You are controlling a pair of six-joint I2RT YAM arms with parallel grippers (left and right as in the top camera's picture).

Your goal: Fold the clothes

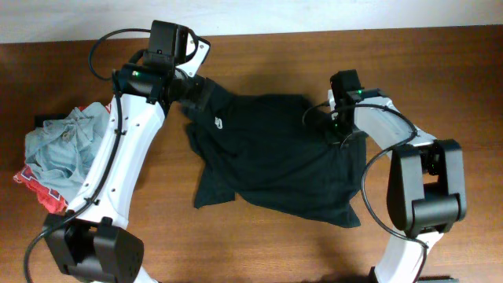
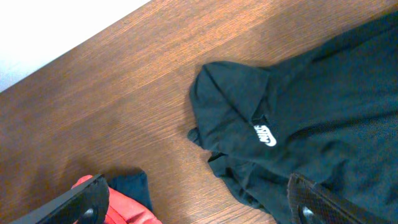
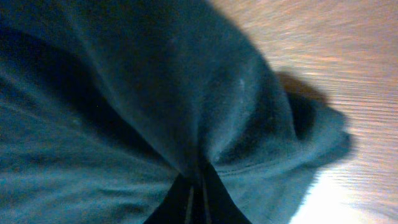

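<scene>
T-shirt: the black T-shirt (image 1: pixel 275 157) lies rumpled and only partly flat in the middle of the table (image 1: pixel 259 251), white chest logo (image 2: pixel 263 135) facing up near its upper-left, bunched corner.
Long axis: it appears to run from that logo corner down to the lower-right corner, slanting across the table.
Right gripper: the right gripper (image 3: pixel 196 198) is pinched closed on a ridge of the black fabric at the shirt's upper-right edge, and the cloth puckers into its fingers.
Left gripper: the left gripper (image 1: pixel 192 93) hangs with jaws wide apart above the logo corner, holding nothing. Whether a finger brushes the fabric, I cannot tell.
Nearer arm: each arm sits at its own end of the shirt. The left is nearer the logo corner, the right nearer the bottom hem.
Coming move, as a judgement: the left must drop onto the corner right beneath it before both can pull the shirt taut.
Open room: there is bare wood beyond the shirt's far edge and in front of its near edge.
Edge to mind: the far table edge is near the left gripper.
Other clothes: a grey-blue garment (image 1: pixel 67 145) and a red-and-white garment (image 1: pixel 39 189) are heaped at the left edge, apart from the shirt.
</scene>
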